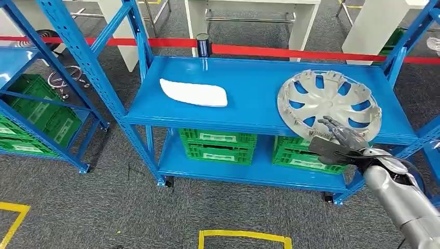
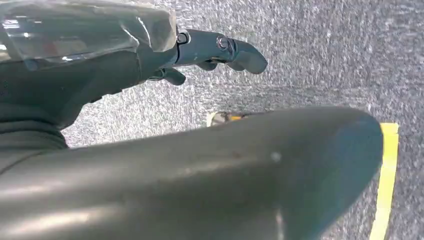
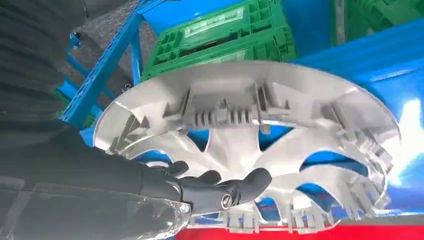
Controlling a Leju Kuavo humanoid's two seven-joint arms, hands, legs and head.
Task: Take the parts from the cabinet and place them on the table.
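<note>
Head view: silver hubcap (image 1: 328, 103) lies on the blue cabinet's top shelf (image 1: 249, 78), toward its right front; white part (image 1: 194, 94) lies well apart, mid-shelf. Right hand (image 1: 340, 136) sits at the hubcap's near rim, fingers spread, holding nothing. Left wrist view: left hand (image 2: 215, 50) hangs over grey floor, fingers loosely extended, empty. Right wrist view: fingers (image 3: 235, 186) spread just beside the hubcap's ribbed underside (image 3: 250, 130); contact unclear. Judged step: reaching for the hubcap; next move needs fingers closing on the rim.
</note>
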